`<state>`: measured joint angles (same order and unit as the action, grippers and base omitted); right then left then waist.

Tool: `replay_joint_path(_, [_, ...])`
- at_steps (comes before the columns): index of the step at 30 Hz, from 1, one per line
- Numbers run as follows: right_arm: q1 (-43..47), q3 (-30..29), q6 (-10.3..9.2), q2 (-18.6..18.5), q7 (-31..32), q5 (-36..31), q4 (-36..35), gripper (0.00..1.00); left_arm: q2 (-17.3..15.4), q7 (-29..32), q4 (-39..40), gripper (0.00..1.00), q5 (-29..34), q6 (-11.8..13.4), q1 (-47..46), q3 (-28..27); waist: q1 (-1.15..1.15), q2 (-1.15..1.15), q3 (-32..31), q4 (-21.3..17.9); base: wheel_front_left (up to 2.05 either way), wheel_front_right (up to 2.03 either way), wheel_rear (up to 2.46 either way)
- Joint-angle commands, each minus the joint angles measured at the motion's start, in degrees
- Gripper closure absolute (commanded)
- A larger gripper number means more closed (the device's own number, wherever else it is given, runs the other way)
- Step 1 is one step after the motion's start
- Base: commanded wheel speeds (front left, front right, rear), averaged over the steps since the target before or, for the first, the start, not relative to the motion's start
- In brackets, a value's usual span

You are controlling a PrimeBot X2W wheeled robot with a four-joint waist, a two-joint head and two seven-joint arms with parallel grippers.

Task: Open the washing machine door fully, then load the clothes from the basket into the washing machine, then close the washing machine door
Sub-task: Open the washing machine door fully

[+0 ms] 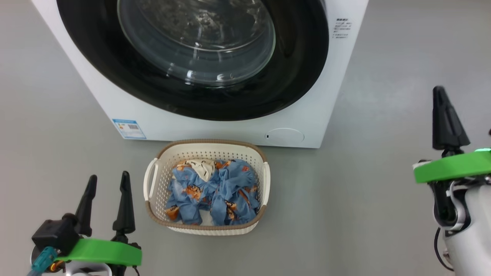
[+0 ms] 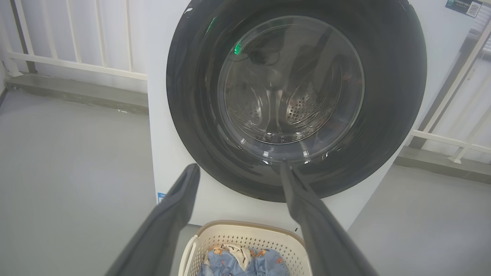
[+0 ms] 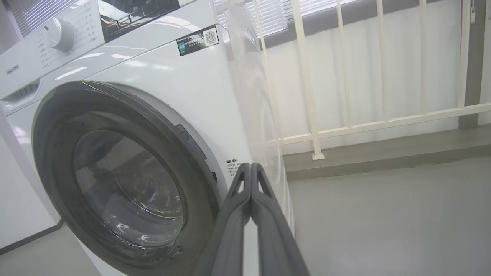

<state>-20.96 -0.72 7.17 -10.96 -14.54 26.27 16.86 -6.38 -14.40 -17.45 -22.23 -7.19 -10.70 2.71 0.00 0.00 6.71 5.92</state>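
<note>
The white washing machine [image 1: 215, 126] stands ahead with its round black door [image 1: 299, 69] slightly ajar. In front of it on the floor sits the cream basket [image 1: 153, 184], holding the blue clothes [image 1: 215, 191] with orange figures. My left gripper [image 1: 108, 182] hovers open at the lower left, left of the basket; through its wrist camera the door [image 2: 391, 88] and basket [image 2: 245, 235] lie ahead of the left gripper [image 2: 239, 170]. Off to the machine's right, my right gripper [image 1: 439, 92] is shut and empty. Its wrist view has the right gripper [image 3: 250, 166] beside the door [image 3: 53, 161], not touching.
A grey floor [image 1: 364, 214] surrounds the machine. White railings [image 3: 345, 130] and a low ledge run behind and to the right of it. A blue label [image 1: 129, 128] and a round cap [image 1: 284, 137] sit low on the machine's front.
</note>
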Motion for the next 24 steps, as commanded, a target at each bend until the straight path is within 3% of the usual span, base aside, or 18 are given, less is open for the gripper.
replay_joint_path(1, [-2.48, 0.55, 0.32, -0.98, -0.46, 2.52, -0.72, 1.00, -1.80, -0.60, 2.07, 0.00, -0.61, -0.28, -2.23, -1.51, 0.00, 0.00, 1.13, 0.77, 0.00, 0.00, 0.00])
replay_joint_path(10, [-8.21, 2.40, 0.32, -5.48, -0.46, 14.35, 3.10, 1.00, -2.59, -0.60, 4.58, 0.00, -2.04, -0.29, -3.28, -0.68, 0.00, 0.00, 5.07, 3.02, 0.00, 0.00, 0.00])
replay_joint_path(18, [-13.92, 5.35, 0.32, -9.55, 4.18, 33.90, 5.47, 1.00, -2.77, -0.60, 5.87, 0.00, -2.84, -0.29, -4.67, 0.16, 0.00, 0.00, 8.13, 5.33, 0.00, 0.00, 0.00])
replay_joint_path(24, [-17.74, 6.38, 0.32, -13.50, 7.85, 44.47, 6.68, 1.00, -2.70, -0.60, 6.27, 0.00, -3.15, -0.29, -5.46, 0.34, 0.00, 0.00, 9.45, 7.10, 0.00, 0.00, 0.00])
